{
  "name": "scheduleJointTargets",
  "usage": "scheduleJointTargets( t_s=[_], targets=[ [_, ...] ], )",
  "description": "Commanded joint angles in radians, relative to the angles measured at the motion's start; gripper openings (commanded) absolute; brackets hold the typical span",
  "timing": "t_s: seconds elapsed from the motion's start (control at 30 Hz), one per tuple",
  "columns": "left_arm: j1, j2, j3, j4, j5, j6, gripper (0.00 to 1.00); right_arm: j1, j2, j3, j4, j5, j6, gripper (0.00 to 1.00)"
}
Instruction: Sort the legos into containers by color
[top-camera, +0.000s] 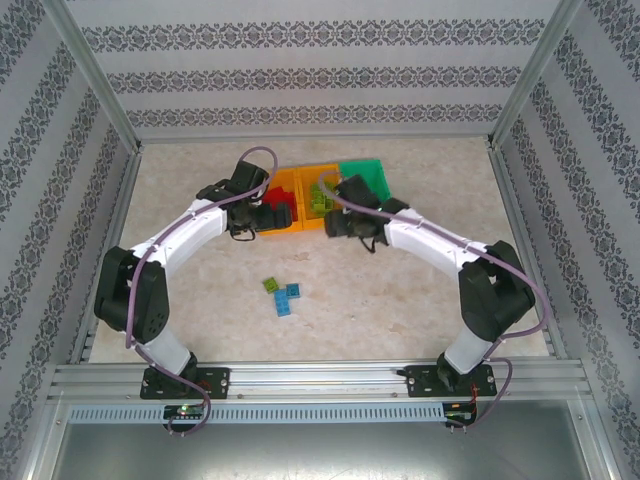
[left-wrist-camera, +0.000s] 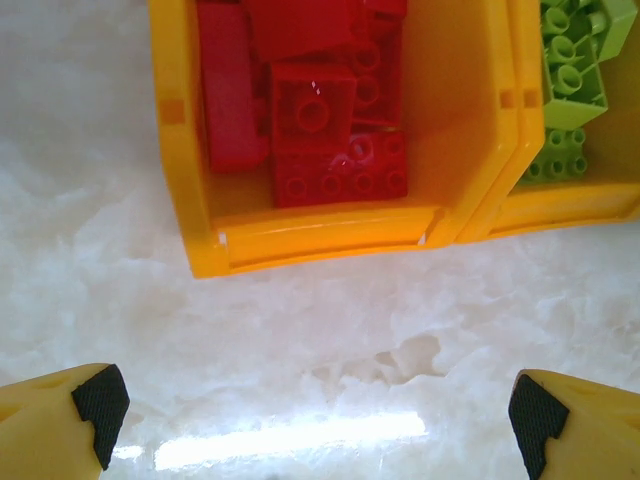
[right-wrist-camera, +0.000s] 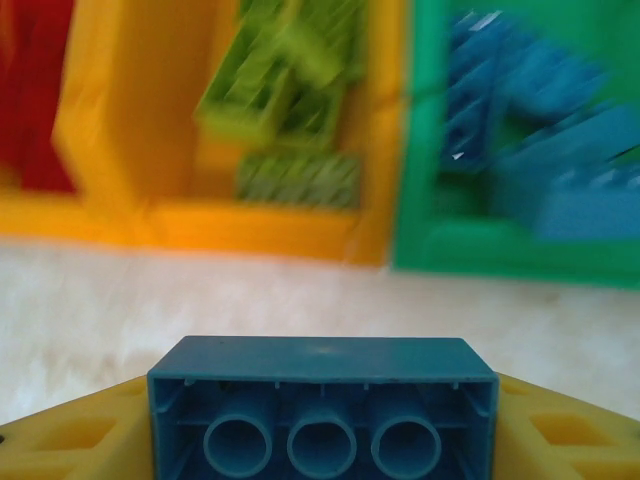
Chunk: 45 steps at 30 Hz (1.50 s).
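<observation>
Legos loose on the pale marbled tabletop, folks: a little cluster of three, near the middle and well short of the containers. One is a lime green brick, and two loose blue bricks lie just beside it. From above we also get the whole line-up at the far side: left orange-yellow bin, middle orange-yellow bin and green bin, set side by side.

Over to the left wrist camera, which gives the close-up the overhead can't. We're looking straight down into the left bin, where red bricks are piled with their round studs crisp and glossy. A clump of lime green bricks shows in the neighbouring bin at the right edge. The left pincer is spread wide, with black pads out at the lower corners and bare tabletop between them.

Now the right wrist view. The right pincer is pinching a held blue brick between its yellow fingers. The brick's hollow underside faces the lens, with three round tubes in a row. It hangs above the tabletop, just short of the bins. Beyond it everything is blurred. Stored blue bricks sit in the green bin, lime ones are in the middle bin, and a sliver of red shows at far left
</observation>
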Motion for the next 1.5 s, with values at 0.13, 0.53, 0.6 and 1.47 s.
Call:
scheduleJointTargets(
  t_s=[0.13, 0.53, 0.6, 1.47],
  targets=[
    [0.010, -0.055, -0.110, 0.000, -0.004, -0.051, 1.00, -0.162, 0.134, 0.122, 0.014, -0.058, 0.095, 0.53],
    [-0.009, -0.073, -0.200, 0.013, 0.010, -0.091, 1.00, -0.227, 0.359, 0.354, -0.048, -0.073, 0.130, 0.64],
    [-0.012, -0.083, -0.218, -0.002, 0.002, -0.095, 1.00, -0.229, 0.365, 0.359, -0.050, -0.079, 0.133, 0.70],
    [-0.121, -0.028, -0.316, -0.074, 0.094, -0.458, 0.98, -0.176, 0.124, 0.104, 0.093, -0.085, 0.161, 0.86]
  ],
)
